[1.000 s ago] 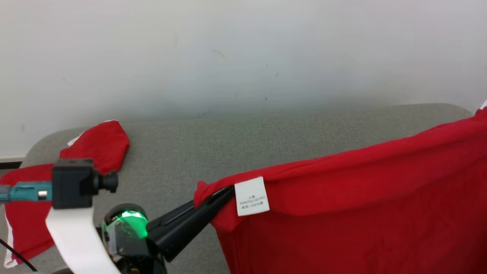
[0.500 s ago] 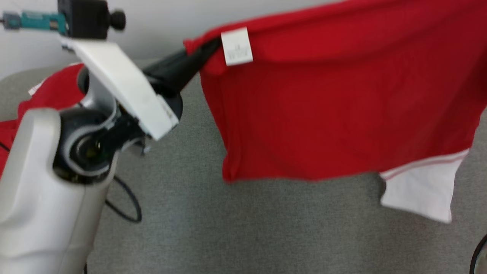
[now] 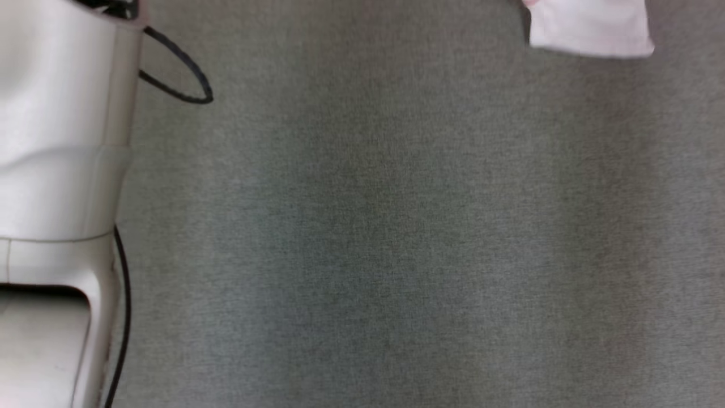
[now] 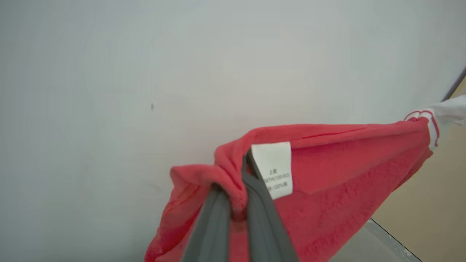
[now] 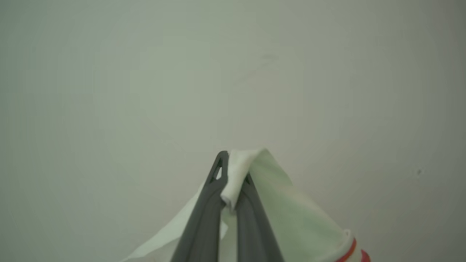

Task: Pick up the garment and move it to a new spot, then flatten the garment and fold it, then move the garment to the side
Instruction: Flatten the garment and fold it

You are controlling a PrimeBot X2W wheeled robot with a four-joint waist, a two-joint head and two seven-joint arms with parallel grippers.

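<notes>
In the left wrist view we see the left gripper with its 2 dark fingers pressed together on a bunched fold of the red garment, right beside a white label sewn to the cloth. From that pinch the garment stretches to that view's right and ends in a white sleeve trimmed with red stripes; more red cloth hangs below the fingers. Behind it stands a plain pale wall.

In the right wrist view the right gripper has its 2 fingers closed too, clamping a fold of the garment's white cloth, which pokes up between the tips and drapes down both sides. So the garment hangs held between the 2 grippers, in front of the wall.

In the head view we look down on a grey cloth surface. A white corner of the garment shows at the top edge; we cannot tell whether it touches the surface. A pale forearm runs down the left side, with a black cable looping beside it.
</notes>
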